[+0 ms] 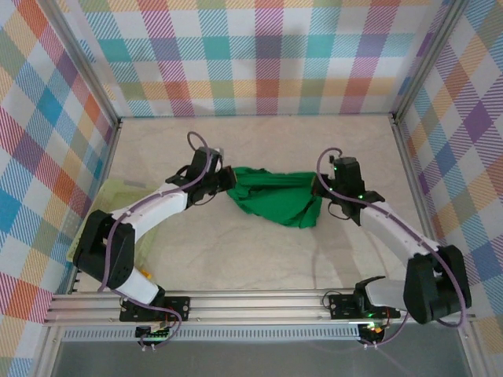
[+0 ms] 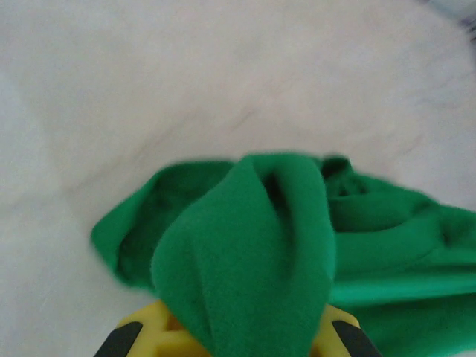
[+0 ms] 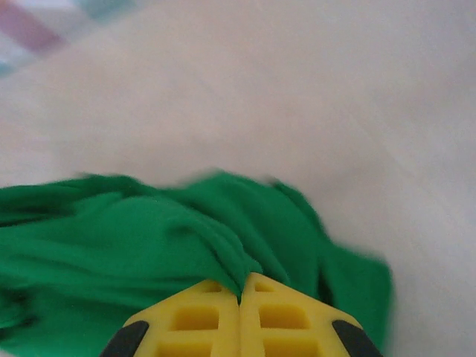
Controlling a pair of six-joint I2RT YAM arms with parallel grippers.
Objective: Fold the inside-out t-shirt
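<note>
One inside-out t-shirt (image 1: 275,196), plain bright green, is hanging as a bunched bundle between two grippers over the middle of the pale table (image 1: 259,259), one end going to each arm. The left gripper (image 1: 229,179) is pinching the shirt's left end. In the left wrist view a thick fold of the green cloth (image 2: 245,253) is rising out from between the yellow fingers (image 2: 152,327) and hiding the gap between them, so the jaws are clamping down on fabric. The right gripper (image 1: 317,187) is gripping the shirt's right end. In the right wrist view its gripper (image 3: 239,297) is pressing its two yellow fingers together, with a ridge of the shirt (image 3: 134,238) caught at their tips and the remaining cloth spreading away to the left. Between the two grips the cloth is sagging and creasing rather than lying flat. One pale yellow-green mesh basket (image 1: 116,191) is sitting at the table's left edge, partly behind the left arm, and what it is holding cannot be told. Plaid walls (image 1: 259,55) are enclosing the table on three sides.
</note>
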